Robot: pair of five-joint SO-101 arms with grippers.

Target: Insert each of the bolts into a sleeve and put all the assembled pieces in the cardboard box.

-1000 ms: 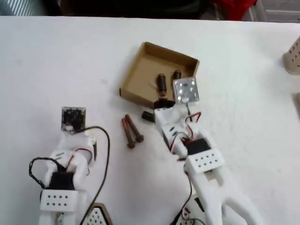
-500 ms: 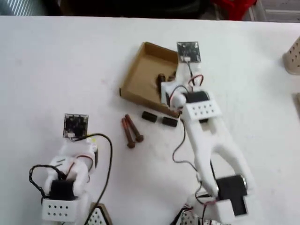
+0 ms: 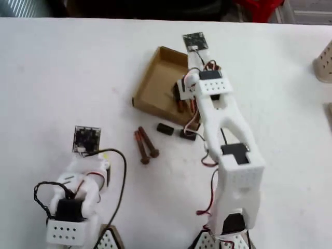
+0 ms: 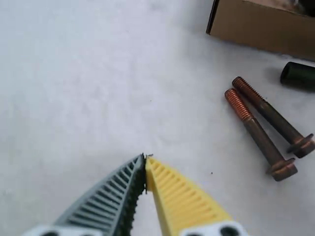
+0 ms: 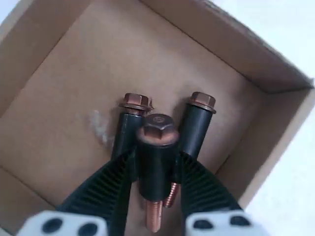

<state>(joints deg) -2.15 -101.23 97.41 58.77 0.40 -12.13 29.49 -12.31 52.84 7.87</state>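
My right gripper (image 5: 156, 167) is shut on a black sleeve with a copper bolt through it (image 5: 156, 147), held just above the floor of the cardboard box (image 5: 74, 73). Two assembled pieces (image 5: 129, 125) (image 5: 197, 123) lie in the box beneath it. From above, the right arm (image 3: 207, 93) stretches over the box (image 3: 153, 83). Two loose bolts (image 3: 145, 145) lie side by side in front of the box, with two empty black sleeves (image 3: 165, 128) (image 3: 188, 134) to their right. My left gripper (image 4: 145, 162) is shut and empty, low over bare table left of the bolts (image 4: 258, 132).
The box's brown front wall (image 4: 261, 24) and one sleeve (image 4: 298, 74) lie beyond the bolts. A beige perforated object (image 3: 324, 62) stands at the table's right edge. The left arm's base (image 3: 67, 218) sits at the near left. The table's far edge runs behind the box.
The right arm has swung forward from in front of the box to over it, carrying the assembled piece. The left arm has drawn back slightly toward its base.
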